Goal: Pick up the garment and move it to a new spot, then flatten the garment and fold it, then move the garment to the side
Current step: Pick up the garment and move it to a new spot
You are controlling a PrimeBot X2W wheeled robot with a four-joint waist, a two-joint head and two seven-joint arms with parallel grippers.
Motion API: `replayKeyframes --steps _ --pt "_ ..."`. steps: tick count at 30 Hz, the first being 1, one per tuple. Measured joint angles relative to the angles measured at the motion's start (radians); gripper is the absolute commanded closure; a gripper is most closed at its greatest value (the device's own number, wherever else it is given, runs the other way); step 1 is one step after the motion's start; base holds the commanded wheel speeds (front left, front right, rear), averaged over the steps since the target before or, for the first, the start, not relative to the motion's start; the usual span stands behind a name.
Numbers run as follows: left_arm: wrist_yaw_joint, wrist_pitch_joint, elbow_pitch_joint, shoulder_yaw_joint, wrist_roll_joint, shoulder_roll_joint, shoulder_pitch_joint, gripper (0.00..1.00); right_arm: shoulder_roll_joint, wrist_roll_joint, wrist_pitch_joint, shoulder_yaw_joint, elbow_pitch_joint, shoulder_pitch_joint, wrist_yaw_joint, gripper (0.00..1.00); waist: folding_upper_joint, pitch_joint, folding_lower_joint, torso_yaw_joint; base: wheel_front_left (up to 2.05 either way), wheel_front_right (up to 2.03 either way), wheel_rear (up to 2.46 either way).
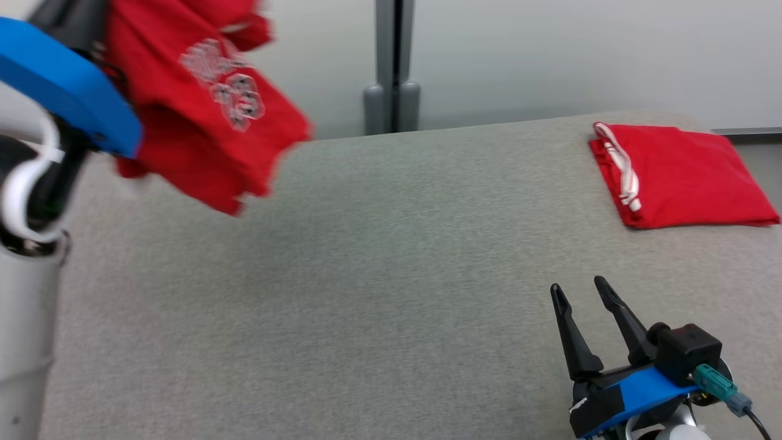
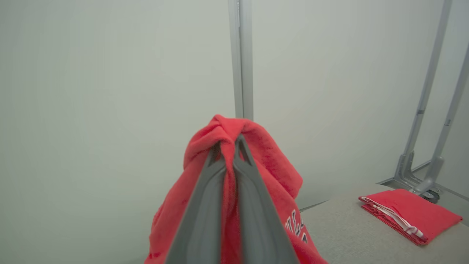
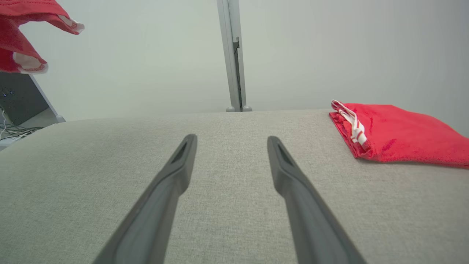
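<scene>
A red garment (image 1: 208,104) with a pale printed crest hangs bunched in the air at the upper left, above the grey table (image 1: 379,256). My left gripper (image 2: 229,141) is shut on a fold of the garment (image 2: 256,161), which drapes over both fingers; in the head view its fingertips are hidden behind the blue wrist cover and the cloth. The garment's hems (image 3: 22,40) show at the right wrist view's upper left. My right gripper (image 1: 580,290) stands open and empty low over the table's near right, fingers (image 3: 183,161) spread.
A second red garment (image 1: 678,174), folded flat with white trim, lies at the table's far right (image 3: 399,134) (image 2: 410,214). A grey post (image 1: 394,67) stands behind the table before a pale wall. A metal frame (image 2: 425,146) stands beyond the table's far right corner.
</scene>
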Motion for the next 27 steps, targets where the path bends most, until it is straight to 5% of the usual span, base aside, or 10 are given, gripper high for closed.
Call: replayKeyframes --steps 11,23,24,25,26,27 --pt "0.033 -0.026 -0.021 -0.157 0.039 -0.145 0.113 1.00 0.003 0.004 0.012 0.006 -0.015 0.013 0.000 0.00 0.0001 -0.005 0.0002 -0.142 0.00 0.00 0.00" --pt "0.094 -0.183 0.356 -0.296 0.100 -0.303 0.325 1.00 0.007 0.004 0.009 -0.002 -0.022 0.009 0.000 0.00 0.0002 0.033 0.0003 -0.131 0.00 0.00 0.00" --pt "0.096 -0.183 0.385 -0.303 0.099 -0.311 0.336 0.90 0.007 0.004 0.009 -0.002 -0.021 0.009 0.000 0.00 0.0002 0.034 0.0002 -0.124 0.00 0.00 0.00" --pt "0.099 -0.188 0.409 -0.304 0.089 -0.321 0.347 0.60 0.007 0.004 0.009 -0.005 -0.020 0.009 0.000 0.00 0.0002 0.033 0.0003 -0.115 0.00 0.00 0.00" --pt "0.102 -0.193 0.425 -0.302 0.080 -0.332 0.357 0.00 0.008 0.004 0.009 -0.005 -0.020 0.009 0.000 0.00 0.0003 0.032 0.0003 -0.106 0.00 0.00 0.00" --pt "0.102 -0.203 0.435 -0.304 0.071 -0.341 0.363 0.00 0.008 0.004 0.010 -0.007 -0.021 0.009 0.000 0.00 0.0002 0.030 0.0003 -0.096 0.00 0.00 0.00"
